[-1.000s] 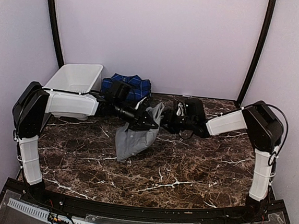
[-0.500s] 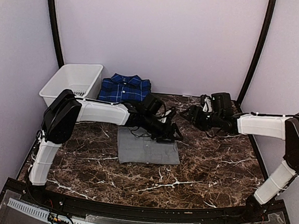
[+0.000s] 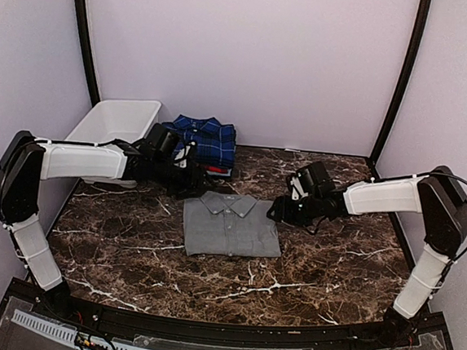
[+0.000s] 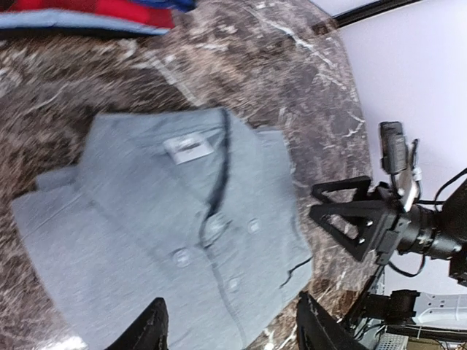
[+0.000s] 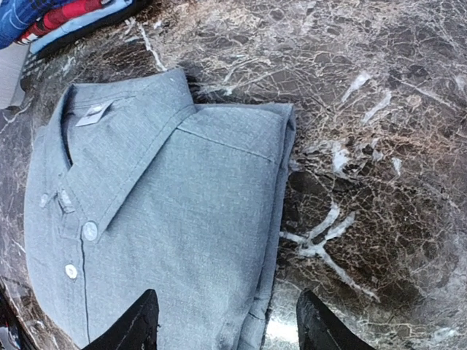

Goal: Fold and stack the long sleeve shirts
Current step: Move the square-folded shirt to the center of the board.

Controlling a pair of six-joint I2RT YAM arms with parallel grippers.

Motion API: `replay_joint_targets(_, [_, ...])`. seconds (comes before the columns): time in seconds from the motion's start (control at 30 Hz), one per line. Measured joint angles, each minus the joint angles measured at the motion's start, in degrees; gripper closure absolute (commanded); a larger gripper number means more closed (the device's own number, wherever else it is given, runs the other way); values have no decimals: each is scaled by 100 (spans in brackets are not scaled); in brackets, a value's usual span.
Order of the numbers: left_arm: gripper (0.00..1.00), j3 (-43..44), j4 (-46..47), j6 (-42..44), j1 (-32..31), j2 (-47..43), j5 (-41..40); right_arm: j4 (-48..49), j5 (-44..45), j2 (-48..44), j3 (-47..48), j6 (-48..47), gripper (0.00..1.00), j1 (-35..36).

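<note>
Moved: L gripper (image 3: 193, 184) pulled back-left off the grey shirt (image 3: 231, 228); R gripper (image 3: 278, 211) brought in from back-right to the shirt's R edge. Shirt, bunched and lifted a sec ago, now laid flat.
Grey shirt: folded to a rectangle, collar toward the back, buttons up, laid mid-table (image 3: 332, 265).
L jaws: seen apart in wrist view; fingers (image 4: 155, 332) held over the shirt, nothing gripped btw them.
R jaws: also apart; fingers (image 5: 137, 321) held over the shirt's folded side edge, nothing gripped.
L gripper pos.: near the shirt's back-left corner, just in front of the stack.
R gripper pos.: just beside the shirt's R edge; contact can't be told.
Plaid shirt (image 3: 204, 133): folded, at back of table, stacked on the red-edged shirt (image 3: 217, 170), of which only the edge is seen.
Basket (image 3: 115, 124): white, back-left, beside the stack.
</note>
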Motion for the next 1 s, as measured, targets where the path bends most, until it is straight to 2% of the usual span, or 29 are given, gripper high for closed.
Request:
replay_joint_targets(0.17, [40,-1003,-101,48,243,-197,-144,-289,343,354,345,-188,43,170])
replay_joint_targets(0.27, [40,-1272,-175,52,275,-195,-175,-404,455,492,461,-243,44,225])
replay_joint_targets(0.73, [40,-1349,-74,72,278,190,-595,-782,970,879,800,-363,49,496])
replay_joint_targets(0.87, [47,-1292,-66,61,271,275,-662,-815,1099,946,874,-380,58,586])
replay_joint_targets(1.0, [67,-1163,-68,7,208,409,-691,-859,1174,1045,990,-350,78,688])
